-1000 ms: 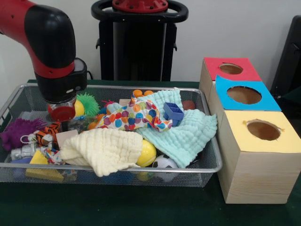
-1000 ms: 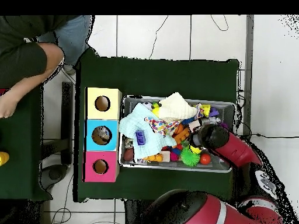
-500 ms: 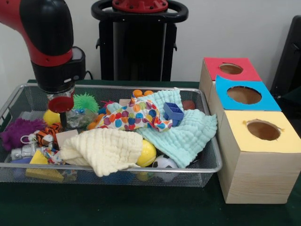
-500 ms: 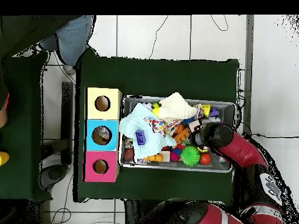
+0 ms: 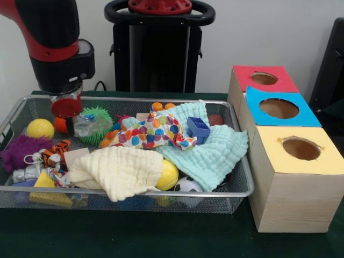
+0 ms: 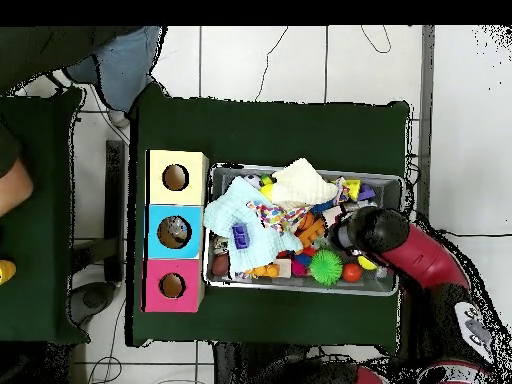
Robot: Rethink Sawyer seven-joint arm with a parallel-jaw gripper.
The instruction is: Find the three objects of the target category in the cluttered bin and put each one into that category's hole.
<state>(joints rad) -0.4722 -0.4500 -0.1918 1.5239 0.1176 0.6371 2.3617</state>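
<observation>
Hovering over the wire basket's (image 5: 244, 183) left end, my gripper (image 5: 66, 114) holds a clear crinkly object (image 5: 86, 124) beside the green spiky ball (image 5: 98, 124). My pincer is closed on that object. Nearby lies a yellow ball (image 5: 40, 128).

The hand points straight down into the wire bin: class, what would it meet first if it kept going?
Probably the bin's floor, beside the green spiky ball; depth is unclear, so it may brush a toy first.

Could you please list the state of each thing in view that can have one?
Gripper: raised above the bin's contents, fingers closed.
Wire bin: cluttered.
Cream cloth: crumpled, draped over toys.
Mint cloth: spread, rumpled.
Blue-topped box: something inside its hole.
Yellow-topped box: hole open.
</observation>
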